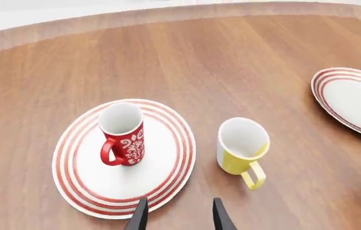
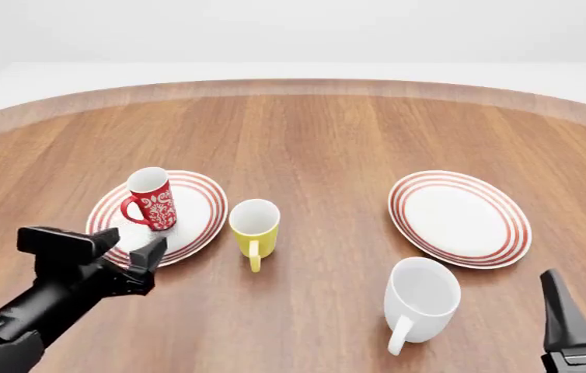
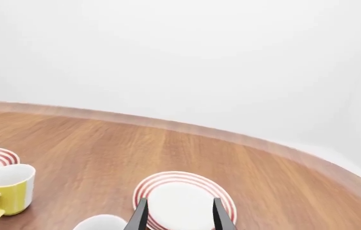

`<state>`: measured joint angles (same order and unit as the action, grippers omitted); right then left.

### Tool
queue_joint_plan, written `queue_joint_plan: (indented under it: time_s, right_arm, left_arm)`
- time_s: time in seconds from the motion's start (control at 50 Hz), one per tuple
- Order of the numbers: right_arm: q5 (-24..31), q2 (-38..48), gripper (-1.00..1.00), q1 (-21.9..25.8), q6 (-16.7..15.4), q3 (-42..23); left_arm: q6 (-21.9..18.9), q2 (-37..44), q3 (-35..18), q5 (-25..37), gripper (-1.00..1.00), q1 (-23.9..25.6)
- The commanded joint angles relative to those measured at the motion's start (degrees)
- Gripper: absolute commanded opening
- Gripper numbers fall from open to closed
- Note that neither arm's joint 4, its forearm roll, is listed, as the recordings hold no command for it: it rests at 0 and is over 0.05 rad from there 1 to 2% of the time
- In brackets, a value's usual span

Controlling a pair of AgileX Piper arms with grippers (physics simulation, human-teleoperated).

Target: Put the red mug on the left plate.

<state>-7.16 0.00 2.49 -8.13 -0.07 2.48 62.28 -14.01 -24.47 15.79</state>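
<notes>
A: Where is the red mug [image 2: 151, 199] relative to the left gripper [image 2: 135, 264]?

B: It stands upright on the left plate [image 2: 202, 218], just ahead of the spread, empty fingers, handle toward the arm. The placing looks done.

A: And the arms?

B: The left arm reaches low over the table, far nearer than the right gripper [image 3: 179, 214], which hangs parted and empty near the other plate [image 2: 460, 218].

You have three mugs: one red mug [image 2: 151, 198]; one yellow mug [image 2: 255, 226]; one white mug [image 2: 420, 297]; two ringed plates, left plate [image 2: 197, 217] and right plate [image 2: 459, 218]; one table [image 2: 314, 132].
</notes>
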Motion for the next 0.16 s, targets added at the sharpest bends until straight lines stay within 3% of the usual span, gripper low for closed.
queue_joint_plan:
  time_s: [0.02, 0.06, 0.12, 0.16]
  right_arm:
    - [0.9, 0.0, 1.00, -3.0, 2.9, -1.1]
    - [2.5, 0.0, 1.00, -3.7, 3.3, -2.6]
    - [11.6, 0.0, 1.00, -5.6, 9.0, -6.2]
    - [17.5, 0.0, 1.00, -5.7, 13.1, -8.5]
  left_arm:
    - [3.2, -26.4, 3.9, 17.4, 1.00, 3.1]
    - [3.2, -34.0, 4.1, 22.7, 1.00, 3.7]
    - [5.5, -49.5, 4.4, 34.4, 1.00, 3.7]
    - [10.2, -62.3, 4.6, 44.4, 1.00, 3.5]
